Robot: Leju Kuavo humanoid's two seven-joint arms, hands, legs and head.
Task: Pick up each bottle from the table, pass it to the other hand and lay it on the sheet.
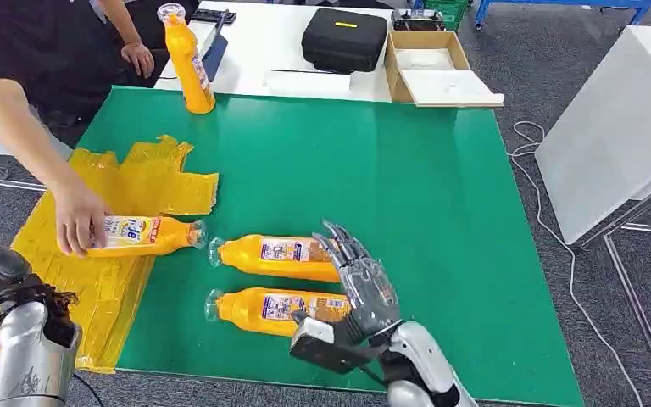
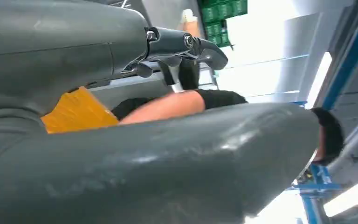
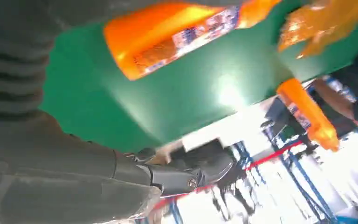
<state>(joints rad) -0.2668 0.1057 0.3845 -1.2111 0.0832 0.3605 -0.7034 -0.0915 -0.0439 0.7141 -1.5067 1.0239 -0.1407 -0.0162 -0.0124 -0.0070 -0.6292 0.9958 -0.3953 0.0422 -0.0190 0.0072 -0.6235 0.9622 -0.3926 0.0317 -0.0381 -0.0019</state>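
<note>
Green-matted tabletop [image 1: 407, 170]. Right hand [image 1: 364, 284] hovers, fingers [image 1: 343, 246] spread and empty, over two lying orange plastic bottles [image 1: 275, 257]. Pick step; next, close on one. Left hand [image 2: 121, 154]: fingers' state unclear.

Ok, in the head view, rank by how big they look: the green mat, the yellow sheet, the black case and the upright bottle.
1. green mat
2. yellow sheet
3. black case
4. upright bottle
The case and the bottle stand at the far end of the table, so they look smaller than they would up close.
</note>
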